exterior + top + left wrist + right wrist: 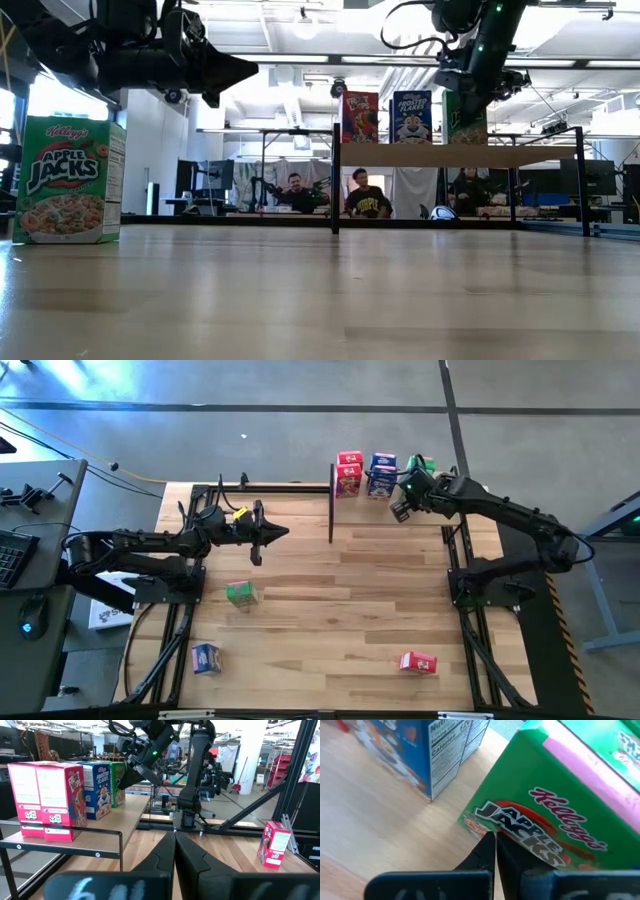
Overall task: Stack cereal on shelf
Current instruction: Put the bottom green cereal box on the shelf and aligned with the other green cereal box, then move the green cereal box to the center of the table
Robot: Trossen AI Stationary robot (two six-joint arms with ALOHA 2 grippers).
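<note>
The shelf (420, 155) stands at the table's far edge and carries red cereal boxes (47, 800), blue boxes (97, 787) and green Apple Jacks boxes (570, 805), all resting on their bases. My right gripper (494, 840) is shut and slants down at a green box's front. My left gripper (283, 532) is shut, level and empty above the table's left half. On the table lie a green box (240, 593), a blue box (206, 658) and a red box (418, 662). My right gripper meets the green box's printed front (512, 827), near its lower edge, with the tips of its shut fingers. The fingers come slanting down from the table's right side. The box stands with its base on the shelf board beside a blue box.
Thin black posts (331, 500) hold the shelf at its corners. Black frame rails (470, 590) run along both sides of the table. Bare wood lies between the shelf and the loose boxes. People sit in the room beyond the table's far edge.
</note>
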